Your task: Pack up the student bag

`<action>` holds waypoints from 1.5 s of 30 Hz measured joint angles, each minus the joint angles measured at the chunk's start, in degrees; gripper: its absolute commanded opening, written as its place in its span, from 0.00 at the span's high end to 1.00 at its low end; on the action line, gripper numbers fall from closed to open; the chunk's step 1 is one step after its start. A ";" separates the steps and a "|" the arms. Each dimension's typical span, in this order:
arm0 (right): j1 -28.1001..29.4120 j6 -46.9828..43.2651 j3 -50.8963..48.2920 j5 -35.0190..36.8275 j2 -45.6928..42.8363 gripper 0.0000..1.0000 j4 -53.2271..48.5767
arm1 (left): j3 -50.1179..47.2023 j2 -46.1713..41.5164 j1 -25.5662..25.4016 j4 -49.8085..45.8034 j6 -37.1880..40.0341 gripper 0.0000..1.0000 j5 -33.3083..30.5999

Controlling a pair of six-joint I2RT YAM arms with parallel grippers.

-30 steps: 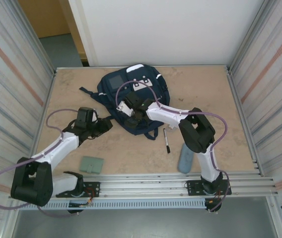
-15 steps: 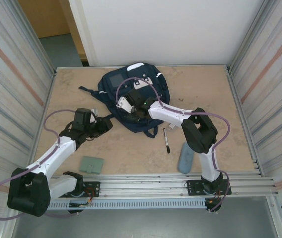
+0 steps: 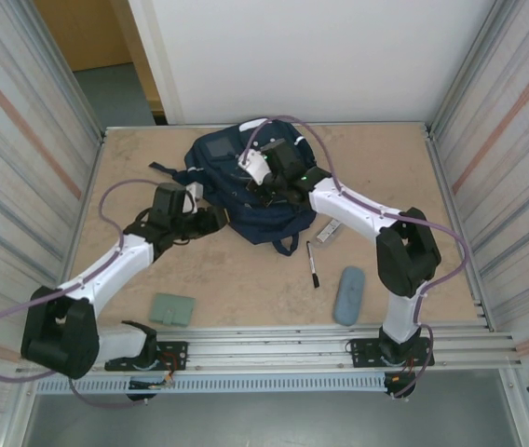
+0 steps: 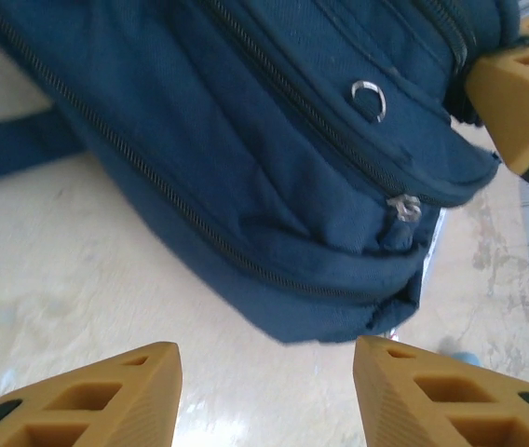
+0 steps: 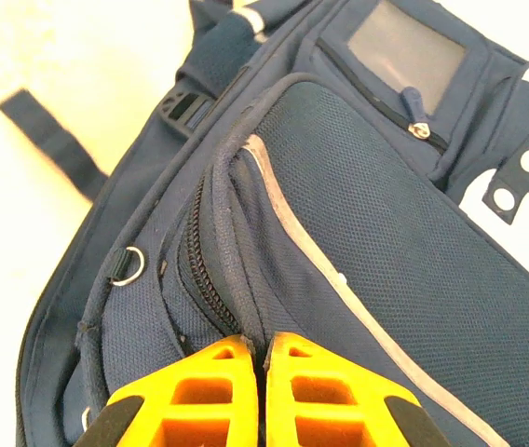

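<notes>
The student bag (image 3: pixel 216 158), navy with white patches, lies at the back middle of the table. My right gripper (image 3: pixel 266 189) rests on its top. In the right wrist view its yellow fingers (image 5: pixel 210 377) are shut on a fold of the student bag's (image 5: pixel 386 233) fabric beside a zipper. My left gripper (image 3: pixel 214 222) sits at the bag's near left corner. Seen from the left wrist, the left gripper (image 4: pixel 264 361) stands open just above the table, nothing between its fingers, with the student bag's (image 4: pixel 246 149) rounded corner just ahead.
A green wallet (image 3: pixel 172 308) lies near the front left. A grey-blue pencil case (image 3: pixel 348 295) and a black pen (image 3: pixel 312 264) lie front right. A small pale oblong item (image 3: pixel 328 230) sits under the right arm. Metal walls flank the table.
My right gripper closed on the bag's fabric and drew back and right with it. The left gripper slid back and right to the bag's corner. The pale item came into view.
</notes>
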 measured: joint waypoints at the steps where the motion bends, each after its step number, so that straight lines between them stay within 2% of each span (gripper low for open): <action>1: -0.52 0.74 0.00 -0.83 -0.24 1.00 0.07 | 1.22 1.33 -0.17 0.44 0.66 0.47 0.11; 5: -1.57 3.04 0.02 -3.63 -0.28 1.00 -0.39 | 5.27 6.78 -2.14 2.97 3.43 0.46 1.03; 10: -1.57 4.28 0.98 -4.96 -0.11 1.00 -1.40 | 5.70 10.38 -6.14 6.34 5.09 0.46 3.34; 15: -1.55 5.42 2.71 -5.38 0.83 1.00 -2.84 | 5.92 10.99 -10.71 6.36 5.33 0.51 -1.46; 23: -0.85 7.10 2.80 -5.29 0.94 1.00 -3.15 | 6.80 12.68 -11.67 6.32 3.76 0.54 -7.15; 28: -0.59 8.17 3.08 -4.87 1.29 1.00 -3.08 | 9.60 14.14 -12.57 5.70 3.50 0.59 -10.97; 30: -0.55 8.79 3.13 -4.74 1.44 1.00 -3.13 | 10.01 14.25 -12.98 5.60 3.63 0.58 -12.55; 33: -0.42 9.27 3.50 -4.70 1.86 1.00 -3.67 | 10.19 14.23 -13.90 5.97 4.48 0.49 -14.49; 36: -0.33 10.03 3.58 -4.83 2.03 1.00 -4.20 | 10.16 14.03 -14.91 6.03 4.81 0.49 -15.87; 40: -0.28 10.69 4.46 -5.18 2.58 1.00 -4.72 | 10.14 13.94 -15.17 5.90 4.44 0.58 -18.80; 45: -0.28 11.74 4.76 -5.62 2.64 1.00 -5.20 | 10.21 14.01 -15.08 5.07 4.52 0.85 -21.20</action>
